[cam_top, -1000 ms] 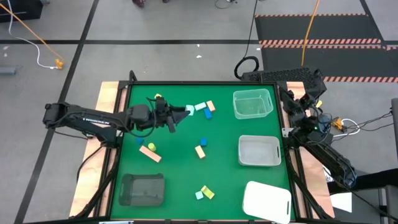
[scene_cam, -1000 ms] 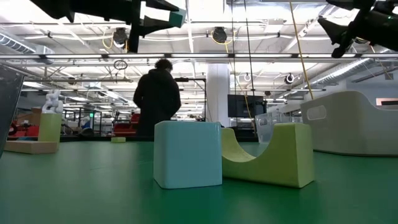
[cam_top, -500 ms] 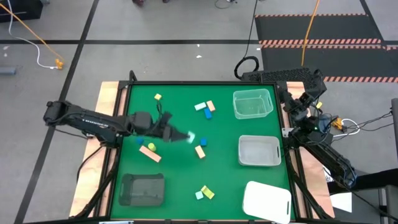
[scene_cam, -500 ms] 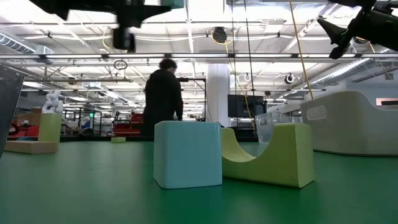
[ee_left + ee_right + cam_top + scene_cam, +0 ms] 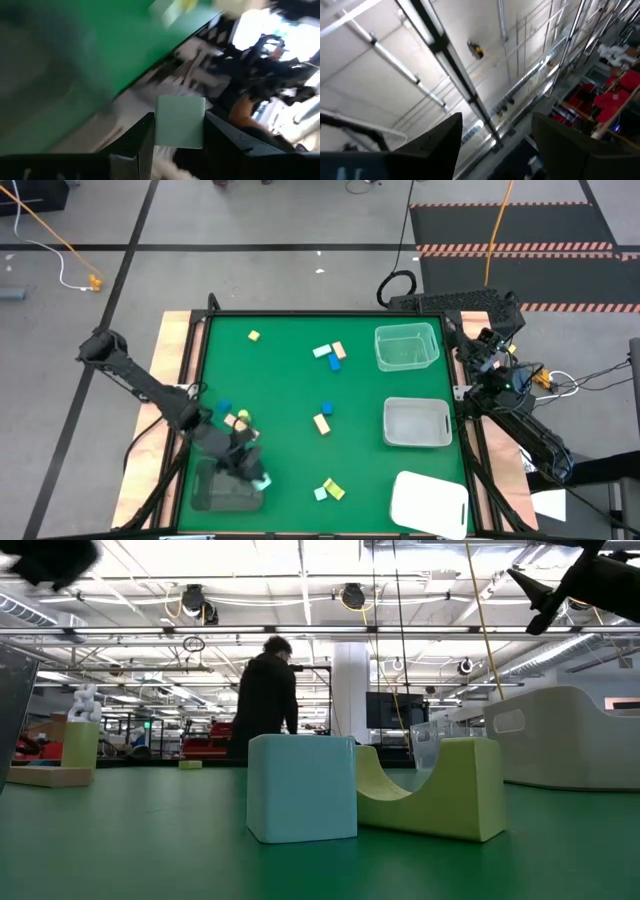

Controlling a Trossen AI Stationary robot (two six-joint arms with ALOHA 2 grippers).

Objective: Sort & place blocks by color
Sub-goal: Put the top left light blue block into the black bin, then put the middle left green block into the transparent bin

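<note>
My left gripper (image 5: 256,474) is shut on a mint green block (image 5: 180,122) near the table's near left corner, above the right end of the dark tray (image 5: 222,488). My right gripper (image 5: 495,145) is open, folded back at the table's right edge (image 5: 488,342) and pointing up at the ceiling. Loose blocks lie on the green mat: a yellow one (image 5: 254,336), a mint, blue and tan cluster (image 5: 330,352), blue (image 5: 327,410) beside tan (image 5: 322,423), a mint and yellow pair (image 5: 328,490), and blue (image 5: 222,409) and tan (image 5: 238,421) at the left. My left gripper pinches the mint green block by two opposite sides (image 5: 161,125) between its two fingers (image 5: 142,142). The fingers slant down toward the table's near right. The block is lifted clear and sticks out past the fingertips (image 5: 262,480).
A clear tray (image 5: 406,346) stands at the far right, a pale grey tray (image 5: 417,423) below it, and a white lid (image 5: 430,502) at the near right corner. In the low view a mint cube (image 5: 302,787) and a yellow-green arch block (image 5: 430,790) stand close. A person stands beyond the table.
My left gripper has swung from the table's far middle toward the near left corner and sunk a little, rolling its wrist. It has stayed shut on the mint green block, which now hangs over the dark tray.
</note>
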